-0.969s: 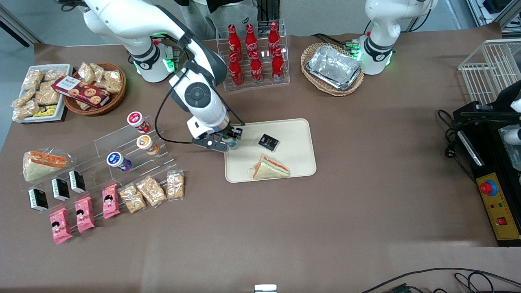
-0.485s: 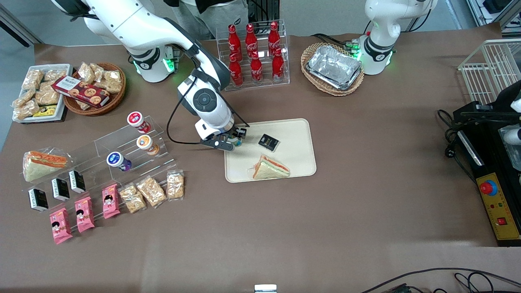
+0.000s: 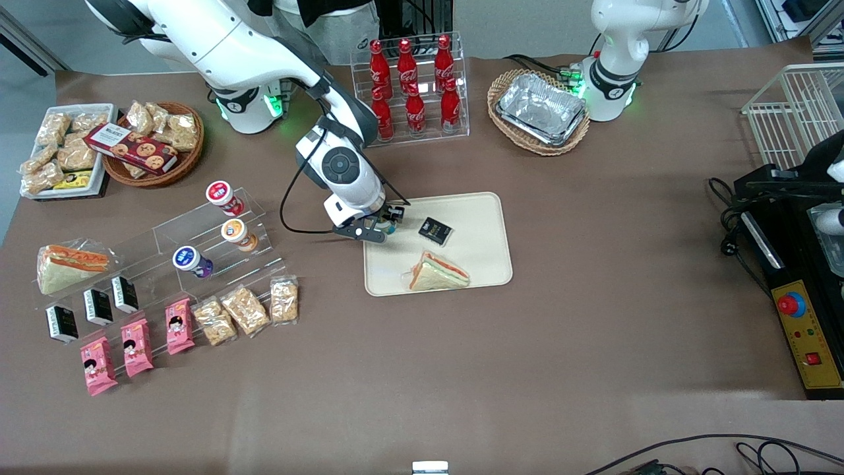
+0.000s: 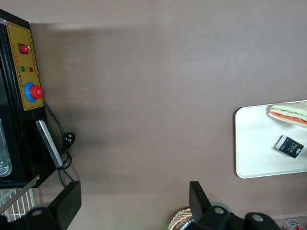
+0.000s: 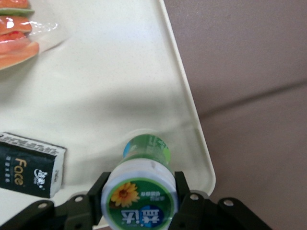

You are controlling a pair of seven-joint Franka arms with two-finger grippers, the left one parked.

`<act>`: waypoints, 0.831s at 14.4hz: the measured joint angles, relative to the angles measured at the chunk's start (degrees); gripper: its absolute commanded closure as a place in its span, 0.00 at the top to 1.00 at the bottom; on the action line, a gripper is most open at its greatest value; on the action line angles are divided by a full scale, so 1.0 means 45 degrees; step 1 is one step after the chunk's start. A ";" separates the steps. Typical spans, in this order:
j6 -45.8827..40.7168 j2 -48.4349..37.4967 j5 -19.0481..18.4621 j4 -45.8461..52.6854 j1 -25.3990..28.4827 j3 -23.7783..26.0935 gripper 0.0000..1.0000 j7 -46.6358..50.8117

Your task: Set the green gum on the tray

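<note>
Gripper (image 3: 386, 225), centre-left of front frame, is pinching green gum (image 5: 139, 199) above tray (image 5: 144, 72) corner (beside black packet (image 5: 29, 165)); lowering upright before releasing seems best.

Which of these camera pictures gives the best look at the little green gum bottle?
The right wrist view: the green gum shows large at its bottom centre, lid and label clear, clamped in the gripper above the tray corner. The front view shows only a sliver of it under the arm. The left wrist view misses it.

Brown table (image 3: 593, 343) carries tray (image 3: 488, 211), snack racks (image 3: 217, 251).
</note>
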 measured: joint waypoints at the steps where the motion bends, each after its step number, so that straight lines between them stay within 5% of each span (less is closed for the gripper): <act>1: 0.0001 0.0003 -0.0001 0.0000 0.0000 0.0000 0.79 0.0000; 2: 0.0004 0.0003 -0.0002 0.0001 0.0000 0.0000 1.00 0.0001; 12: -0.0014 -0.0103 -0.0062 0.0070 -0.0029 -0.0016 1.00 0.0001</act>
